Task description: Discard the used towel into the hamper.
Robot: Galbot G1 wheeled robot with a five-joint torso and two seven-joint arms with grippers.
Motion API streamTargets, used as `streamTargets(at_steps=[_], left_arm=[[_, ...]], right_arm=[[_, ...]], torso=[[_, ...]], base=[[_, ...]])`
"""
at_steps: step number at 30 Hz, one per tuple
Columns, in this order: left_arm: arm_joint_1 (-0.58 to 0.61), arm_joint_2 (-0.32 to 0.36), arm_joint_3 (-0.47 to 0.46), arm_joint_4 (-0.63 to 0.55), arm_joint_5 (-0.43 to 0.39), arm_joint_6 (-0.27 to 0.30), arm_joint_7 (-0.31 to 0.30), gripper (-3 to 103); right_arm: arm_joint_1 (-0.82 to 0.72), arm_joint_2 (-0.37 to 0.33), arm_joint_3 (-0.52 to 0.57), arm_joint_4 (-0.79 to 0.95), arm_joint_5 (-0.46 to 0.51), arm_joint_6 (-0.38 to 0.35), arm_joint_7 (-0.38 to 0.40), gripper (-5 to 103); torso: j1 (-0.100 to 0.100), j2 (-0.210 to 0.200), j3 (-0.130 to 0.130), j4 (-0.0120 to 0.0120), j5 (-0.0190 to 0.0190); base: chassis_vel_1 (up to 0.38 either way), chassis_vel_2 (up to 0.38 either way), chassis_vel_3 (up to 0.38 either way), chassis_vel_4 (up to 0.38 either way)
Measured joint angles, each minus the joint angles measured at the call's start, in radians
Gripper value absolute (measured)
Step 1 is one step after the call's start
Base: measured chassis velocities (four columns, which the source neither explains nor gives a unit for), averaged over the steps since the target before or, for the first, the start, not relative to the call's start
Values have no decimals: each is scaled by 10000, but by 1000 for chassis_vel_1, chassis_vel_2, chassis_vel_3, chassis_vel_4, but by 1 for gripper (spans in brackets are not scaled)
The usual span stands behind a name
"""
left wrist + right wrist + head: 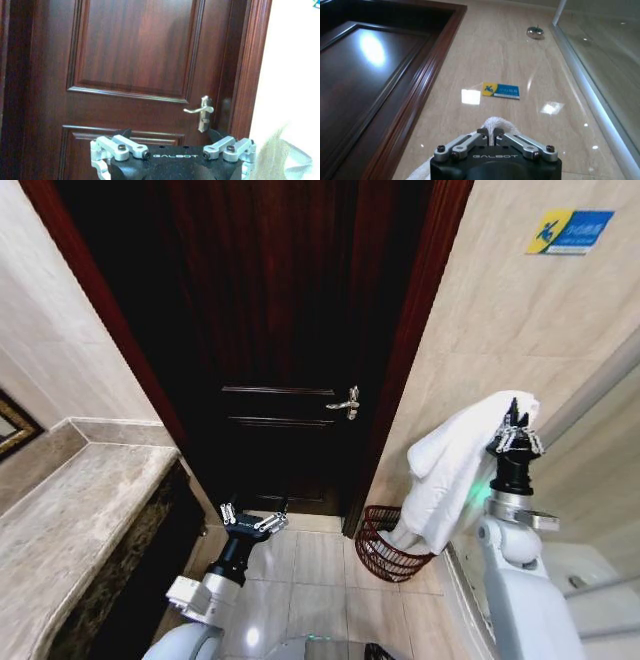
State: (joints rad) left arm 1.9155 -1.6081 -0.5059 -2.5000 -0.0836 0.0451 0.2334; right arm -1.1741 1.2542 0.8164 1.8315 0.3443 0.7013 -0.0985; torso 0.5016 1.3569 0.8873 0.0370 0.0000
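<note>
Towel (455,465) is being pinched at its top fold by the right gripper (515,438), fingers pressed together on the cloth, its length being hung straight down. Hamper (385,548) is being kept just below and slightly left, on the floor by the door (280,330). Left gripper (252,520) is being held spread, low, farther off.

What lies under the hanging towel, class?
The hamper stands on the floor under the towel, which the right claw holds shut. The towel's lower end covers the hamper's far rim, so its inside cannot be judged. The left claw hangs open, before the door.
</note>
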Motion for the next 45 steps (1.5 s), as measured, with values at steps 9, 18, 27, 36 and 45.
streamTargets(at_steps=[9, 18, 27, 36, 45], left_arm=[[0, 0, 0, 0, 0, 0, 0, 100], [0, -1, 0, 0, 0, 0, 0, 100], [0, 0, 0, 0, 0, 0, 0, 100], [0, 0, 0, 0, 0, 0, 0, 100], [0, 0, 0, 0, -1, 0, 0, 100]], right_arm=[[-232, 23, 69, -34, 58, 132, 2, 4], [-422, 53, 103, -103, 91, 196, 20, 4], [-516, 34, 149, -100, 133, 264, 25, 4], [-701, 52, 157, -194, 469, 792, -185, 4], [-777, 117, 190, -784, 528, 1222, -462, 4]], torso=[[-1, 1, -1, -1, 0], [-4, 1, -1, -1, 1], [-3, 0, -1, 0, 0], [-2, 0, 0, 0, 0], [-4, 1, -1, 0, 0]], base=[[-61, 62, 57, -57], [-23, 27, 26, -38], [-61, 52, 61, -58], [-23, 24, 27, -22], [0, 0, 0, 0]])
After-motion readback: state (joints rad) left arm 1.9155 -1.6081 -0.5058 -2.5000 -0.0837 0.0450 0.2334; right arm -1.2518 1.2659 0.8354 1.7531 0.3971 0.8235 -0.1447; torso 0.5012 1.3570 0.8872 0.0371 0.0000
